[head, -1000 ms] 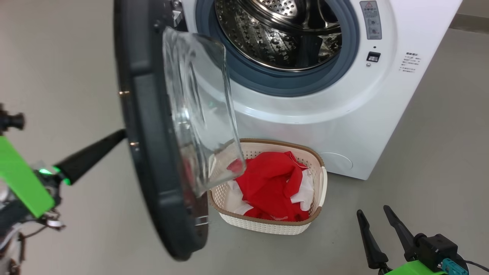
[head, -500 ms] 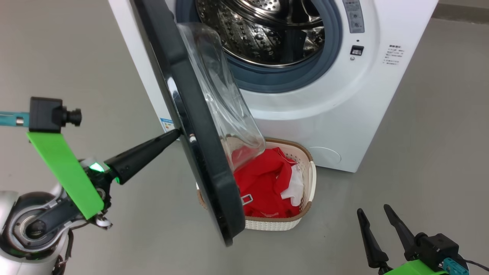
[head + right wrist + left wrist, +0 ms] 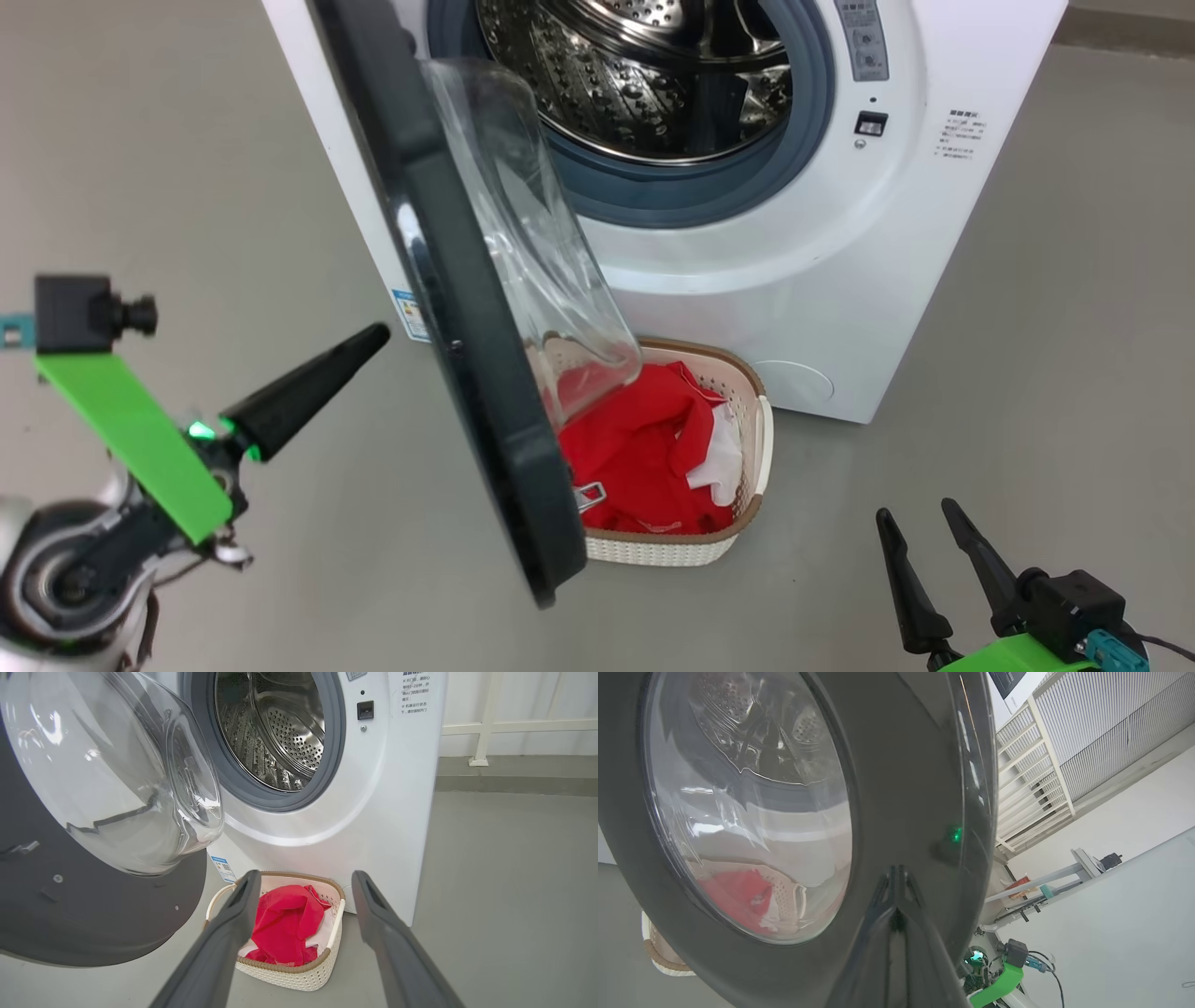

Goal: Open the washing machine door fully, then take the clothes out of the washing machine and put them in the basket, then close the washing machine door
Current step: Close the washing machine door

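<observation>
The washing machine point(image 3: 840, 280) stands with its perforated steel drum point(image 3: 635, 84) showing no clothes. The washing machine door point(image 3: 439, 308) hangs partly open, its black rim edge-on and its glass bowl over the basket point(image 3: 653, 551). Red and white clothes point(image 3: 644, 448) lie in the basket. My left gripper point(image 3: 373, 334) is shut on nothing, pointing at the door's outer face a short gap away; in the left wrist view the left gripper point(image 3: 896, 870) faces the glossy door point(image 3: 906, 788). My right gripper point(image 3: 920, 523) is open and holds nothing at the lower right. The right wrist view has the right gripper point(image 3: 306, 877) framing the clothes point(image 3: 285, 924).
Grey floor point(image 3: 187, 140) lies all around the machine. A blue-edged label point(image 3: 409, 313) sits on the machine's lower left corner. The door's latch tongue point(image 3: 588, 497) sticks out near the basket. A white railing point(image 3: 490, 723) runs along the far wall.
The left gripper touched the door's outer face half a second ago and has since drawn back down and to the left. The door stays about half shut. The right gripper has not moved.
</observation>
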Controlling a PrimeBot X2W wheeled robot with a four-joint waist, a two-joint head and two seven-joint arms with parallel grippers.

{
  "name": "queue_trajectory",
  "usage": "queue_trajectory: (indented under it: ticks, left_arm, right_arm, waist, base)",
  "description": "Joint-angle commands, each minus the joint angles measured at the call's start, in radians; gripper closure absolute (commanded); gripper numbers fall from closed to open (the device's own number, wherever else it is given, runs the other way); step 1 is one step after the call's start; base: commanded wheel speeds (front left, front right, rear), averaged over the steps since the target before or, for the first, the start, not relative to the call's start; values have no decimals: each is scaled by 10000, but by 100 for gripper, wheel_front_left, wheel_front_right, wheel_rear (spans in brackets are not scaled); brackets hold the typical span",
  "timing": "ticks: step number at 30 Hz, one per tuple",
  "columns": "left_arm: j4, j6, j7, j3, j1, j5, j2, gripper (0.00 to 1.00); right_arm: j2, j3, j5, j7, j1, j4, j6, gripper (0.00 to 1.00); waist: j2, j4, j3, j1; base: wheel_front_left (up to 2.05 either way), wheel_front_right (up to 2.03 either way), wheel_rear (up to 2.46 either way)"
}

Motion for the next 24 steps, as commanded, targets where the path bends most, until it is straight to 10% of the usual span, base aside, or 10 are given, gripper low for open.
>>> queue_trajectory:
  ticks: [1,5,8,24]
  left_arm:
    - [-109,-67,-186,504,0,113,531,78]
    - [126,-67,-911,616,772,132,558,52]
    - [374,-67,-1556,733,1332,111,450,0]
    - [1822,-67,-4888,566,3496,432,-312,0]
  right_arm:
    - [-41,213,124,-63,-212,-224,73,0]
    - [-41,245,164,-63,-142,-224,73,0]
    - [-41,255,169,-63,-88,-232,73,0]
    - [-41,349,115,-63,-63,-171,73,0]
  waist:
    - [0,65,-79,0]
    - [0,179,-216,0]
    - [0,292,-277,0]
    - [0,624,-388,0]
  base:
    - [0,0,0]
    - [0,0,0]
    - [0,0,0]
    - [0,0,0]
